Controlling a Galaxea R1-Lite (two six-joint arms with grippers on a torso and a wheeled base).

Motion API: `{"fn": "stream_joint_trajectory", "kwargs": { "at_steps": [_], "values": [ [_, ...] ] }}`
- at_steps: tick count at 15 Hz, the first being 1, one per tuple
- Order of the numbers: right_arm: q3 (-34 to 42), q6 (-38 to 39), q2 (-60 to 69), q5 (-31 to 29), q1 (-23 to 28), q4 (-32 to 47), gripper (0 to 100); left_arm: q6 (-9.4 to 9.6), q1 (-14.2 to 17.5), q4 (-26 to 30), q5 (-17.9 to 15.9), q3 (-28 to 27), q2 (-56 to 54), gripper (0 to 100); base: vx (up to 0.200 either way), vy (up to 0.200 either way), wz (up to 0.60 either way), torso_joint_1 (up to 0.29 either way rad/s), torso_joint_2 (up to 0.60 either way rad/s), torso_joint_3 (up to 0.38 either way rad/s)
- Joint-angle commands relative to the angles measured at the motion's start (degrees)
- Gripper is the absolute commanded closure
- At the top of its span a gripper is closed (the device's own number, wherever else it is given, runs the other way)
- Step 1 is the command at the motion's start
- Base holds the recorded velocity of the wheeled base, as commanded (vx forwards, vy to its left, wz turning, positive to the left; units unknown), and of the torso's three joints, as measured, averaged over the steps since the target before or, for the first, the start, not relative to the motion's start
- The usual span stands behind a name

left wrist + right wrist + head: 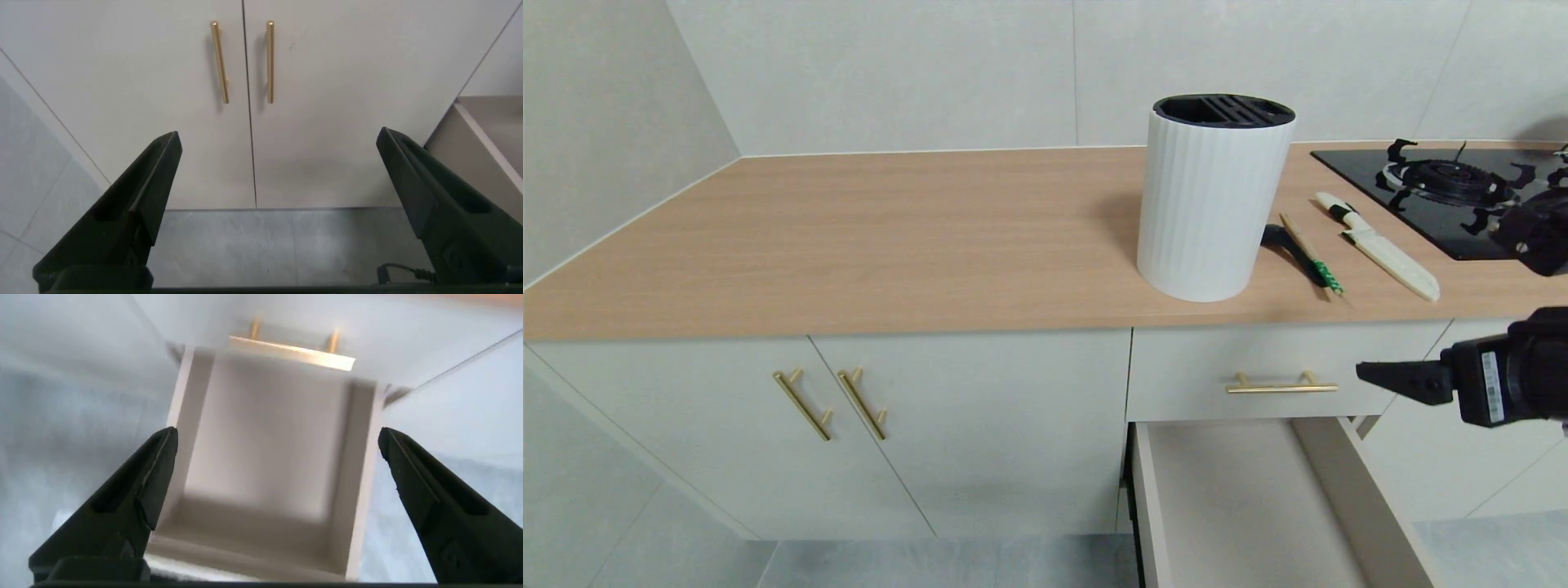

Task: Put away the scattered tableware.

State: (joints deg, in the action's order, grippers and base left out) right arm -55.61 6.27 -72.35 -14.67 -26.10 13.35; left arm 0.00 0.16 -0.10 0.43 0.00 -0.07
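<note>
Knife (1380,247): flat on the wooden counter (890,237), between the white ribbed holder (1213,216) and the stove (1441,192), nothing gripping it.
Chopsticks (1312,255): just beside the knife on the holder's side, lying across a black utensil (1278,238) that is partly hidden behind the holder.
Drawer (1241,498): pulled open below the counter.
Right gripper (275,441): jaws spread wide and holding nothing, hanging above the open drawer.
Left gripper (278,139): also spread wide and holding nothing, low, facing the cabinet doors (245,106).
</note>
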Motion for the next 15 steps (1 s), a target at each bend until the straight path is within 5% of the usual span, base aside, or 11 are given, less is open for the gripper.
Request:
{"fn": "stream_joint_trajectory", "kwargs": {
  "at_steps": [1,3,7,15],
  "values": [
    [-14.2,0.0,-8.2,-0.6,2.7,5.9,0,0.0,0.0,0.0,0.0,0.0,0.1,0,0.0,0.0,0.0,0.0,0.0,0.0],
    [-22.5,0.3,-13.7,-0.5,5.5,9.9,0,0.0,0.0,0.0,0.0,0.0,0.1,0,0.0,0.0,0.0,0.0,0.0,0.0],
    [-27.5,2.9,-22.4,-1.0,9.3,9.7,0,0.0,0.0,0.0,0.0,0.0,0.1,0,0.0,0.0,0.0,0.0,0.0,0.0],
    [-27.3,3.1,-26.4,-0.5,10.2,6.8,0,0.0,0.0,0.0,0.0,0.0,0.1,0,0.0,0.0,0.0,0.0,0.0,0.0]
  ]
}}
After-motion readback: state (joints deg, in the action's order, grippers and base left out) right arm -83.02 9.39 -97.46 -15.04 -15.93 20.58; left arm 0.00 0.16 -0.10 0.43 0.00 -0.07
